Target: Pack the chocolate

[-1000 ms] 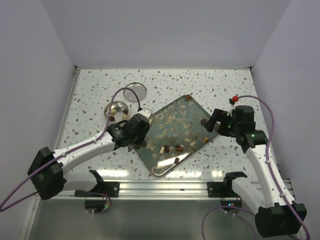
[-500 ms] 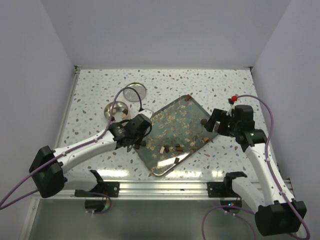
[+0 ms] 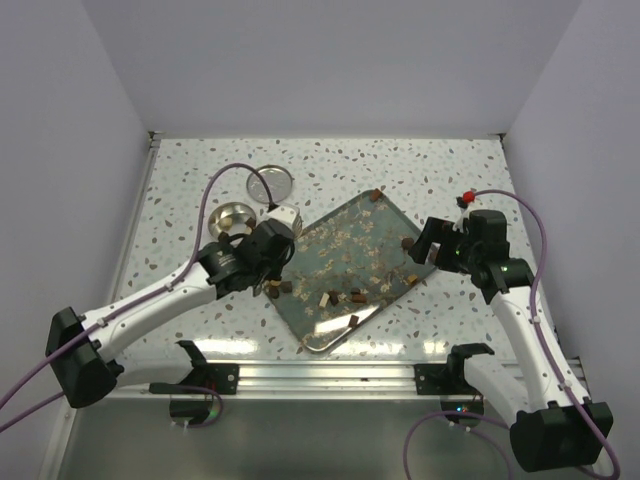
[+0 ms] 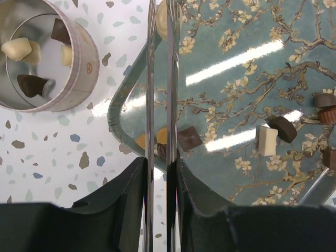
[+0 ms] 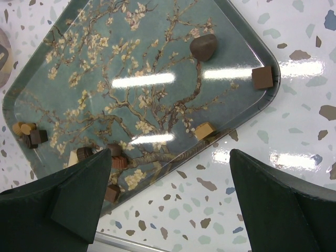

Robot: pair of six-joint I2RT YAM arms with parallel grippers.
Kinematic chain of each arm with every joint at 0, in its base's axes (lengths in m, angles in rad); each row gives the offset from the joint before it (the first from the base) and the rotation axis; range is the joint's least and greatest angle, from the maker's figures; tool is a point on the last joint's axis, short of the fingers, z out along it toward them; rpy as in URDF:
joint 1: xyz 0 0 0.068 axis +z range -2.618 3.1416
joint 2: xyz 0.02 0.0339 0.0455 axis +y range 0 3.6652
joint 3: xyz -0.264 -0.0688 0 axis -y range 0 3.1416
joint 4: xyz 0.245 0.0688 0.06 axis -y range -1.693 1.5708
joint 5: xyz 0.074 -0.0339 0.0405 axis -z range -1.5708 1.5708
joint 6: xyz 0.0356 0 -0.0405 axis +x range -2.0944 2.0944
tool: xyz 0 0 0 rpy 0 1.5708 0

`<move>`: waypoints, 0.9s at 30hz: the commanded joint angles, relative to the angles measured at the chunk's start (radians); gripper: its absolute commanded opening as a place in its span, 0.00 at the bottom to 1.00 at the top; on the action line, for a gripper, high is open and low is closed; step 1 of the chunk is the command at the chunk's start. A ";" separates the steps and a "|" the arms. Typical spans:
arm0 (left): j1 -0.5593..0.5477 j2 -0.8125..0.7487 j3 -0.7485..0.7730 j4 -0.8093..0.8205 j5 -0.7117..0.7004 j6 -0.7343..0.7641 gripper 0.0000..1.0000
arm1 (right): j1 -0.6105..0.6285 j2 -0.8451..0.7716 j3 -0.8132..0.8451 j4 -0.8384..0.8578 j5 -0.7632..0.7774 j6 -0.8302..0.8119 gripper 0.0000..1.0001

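Top: my left gripper (image 3: 270,245) has lifted over the tray (image 3: 350,240) edge; a carry, I judge.

Left wrist: fingers clamped on tweezers (image 4: 157,105), cream chocolate (image 4: 164,18) pinched at their tips. Tin, ahead-left, holds several pieces.

Right wrist: right gripper (image 5: 170,173) fingers apart; loose pieces ahead on tray.

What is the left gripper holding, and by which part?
The left gripper holds thin metal tweezers by their back end; a cream chocolate appears pinched between the tips.

My left arm stretches forward, its gripper (image 4: 160,167) clamped on the tweezers (image 4: 150,89). My right gripper (image 5: 168,205) hangs pointing down, fingers spread wide.
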 commanded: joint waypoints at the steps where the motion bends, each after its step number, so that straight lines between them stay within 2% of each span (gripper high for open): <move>1: 0.000 -0.057 -0.004 -0.014 -0.033 -0.031 0.28 | 0.004 -0.013 0.030 0.030 -0.019 -0.004 0.98; 6: 0.057 -0.111 -0.020 -0.051 -0.034 -0.039 0.29 | 0.004 -0.010 0.037 0.029 -0.019 -0.003 0.98; 15: 0.353 -0.182 -0.029 -0.051 0.041 0.034 0.29 | 0.004 -0.019 0.039 0.026 -0.014 0.007 0.97; 22: 0.424 -0.179 -0.040 -0.039 0.069 0.057 0.29 | 0.006 -0.032 0.048 0.004 0.000 0.004 0.97; 26: 0.427 -0.179 -0.040 -0.036 0.062 0.054 0.35 | 0.004 -0.032 0.050 0.001 0.000 0.004 0.98; 27: 0.428 -0.182 -0.043 -0.034 0.058 0.054 0.39 | 0.004 -0.032 0.051 0.001 0.000 0.005 0.98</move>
